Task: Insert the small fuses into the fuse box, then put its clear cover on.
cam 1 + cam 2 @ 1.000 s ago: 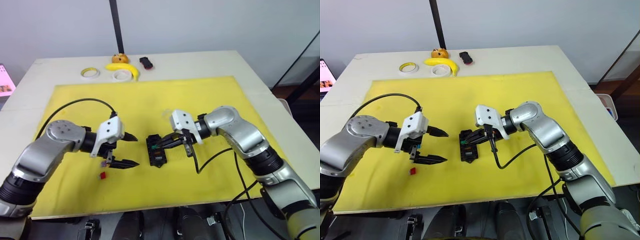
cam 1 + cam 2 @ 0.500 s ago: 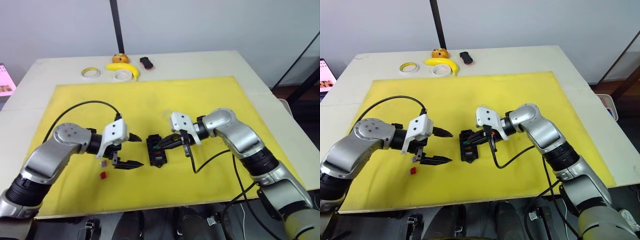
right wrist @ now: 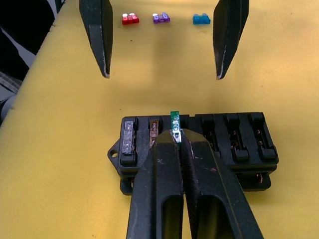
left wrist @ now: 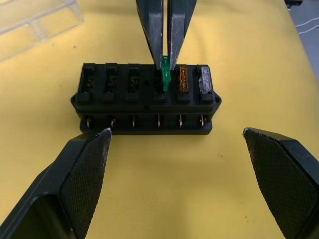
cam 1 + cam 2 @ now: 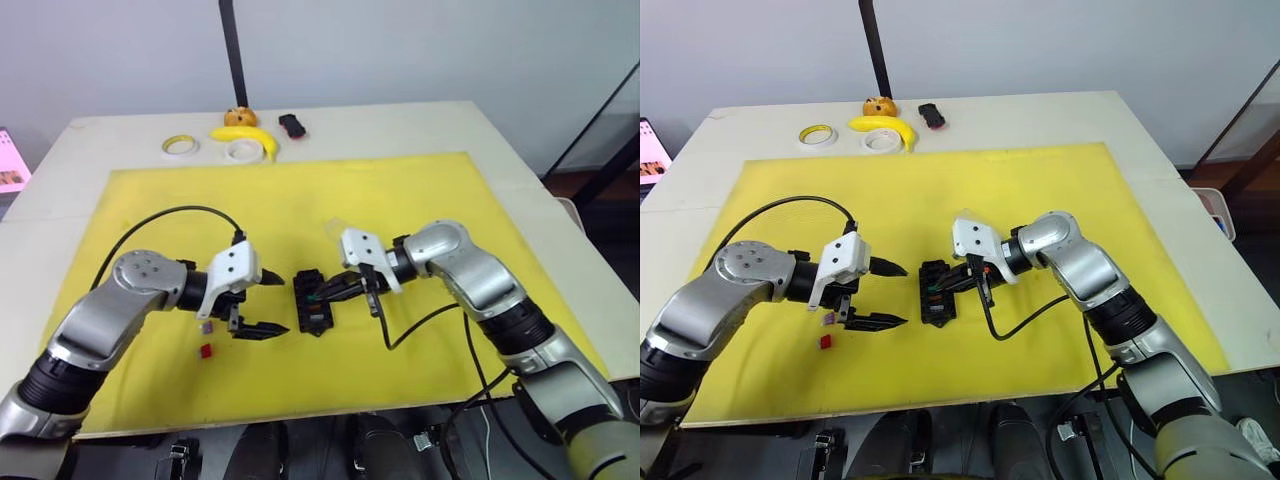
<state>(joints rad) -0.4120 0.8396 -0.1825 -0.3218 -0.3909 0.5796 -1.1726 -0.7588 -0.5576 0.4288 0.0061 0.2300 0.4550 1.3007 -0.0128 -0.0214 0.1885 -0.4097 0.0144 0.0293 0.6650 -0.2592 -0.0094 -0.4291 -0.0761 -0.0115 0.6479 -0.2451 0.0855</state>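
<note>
The right tool [image 3: 175,137] is pinching a green fuse [image 3: 174,121] and holding it in a slot of the black fuse box [image 4: 144,102], which sits in the middle of the yellow mat [image 5: 400,190] on the bench. The green fuse stands right beside an amber fuse [image 4: 182,79] and a grey fuse [image 4: 205,79] that sit low in their slots. It looks like it is not pushed all the way in yet, so I think it should go straight down, without tipping, until it sits as low as those two. The left tool [image 5: 262,303] is wide open with nothing in it, just beside the fuse box. It could hold the box steady. Red [image 3: 130,19], purple [image 3: 161,18] and blue [image 3: 201,19] fuses lie on the mat past the fuse box. The clear cover [image 4: 35,17] lies just behind the fuse box.
</note>
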